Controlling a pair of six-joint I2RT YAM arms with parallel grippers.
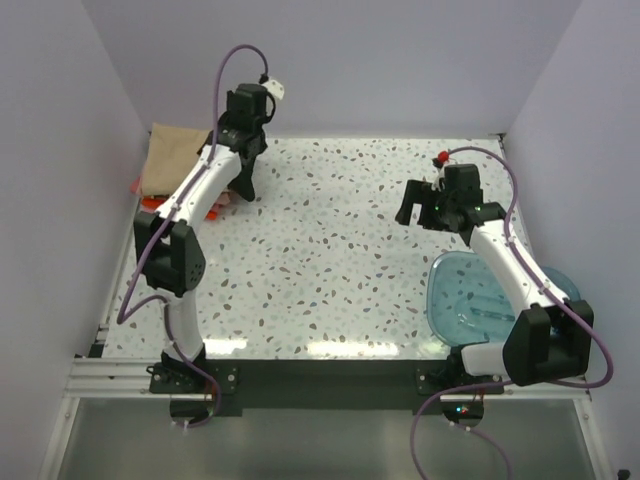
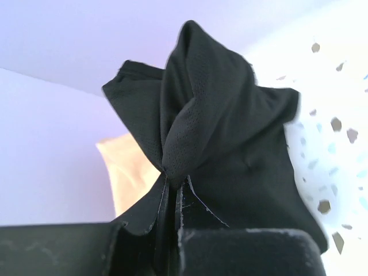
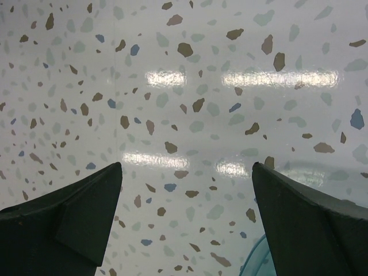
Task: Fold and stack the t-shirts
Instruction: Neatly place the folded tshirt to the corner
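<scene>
Left tool [image 2: 172,192] clamped on bunched, fine-mesh black shirt [image 2: 230,149]; tan shirt [image 2: 129,172] behind. Right tool [image 3: 187,213] spread open above glossy speckled surface [image 3: 190,75].

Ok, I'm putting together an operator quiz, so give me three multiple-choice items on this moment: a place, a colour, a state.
1. Where is the teal bowl? A. near right, beside the right arm. B. far left corner. C. table centre.
2. What colour cloth does the left gripper pinch? A. tan. B. black. C. red-orange.
3. How is the right gripper? A. open, empty. B. shut on a shirt. C. shut on the bowl.
Answers: 1 A, the top view shows it by that arm. 2 B, the black shirt bunches between its fingers. 3 A, its fingers stand apart over bare table.
</scene>
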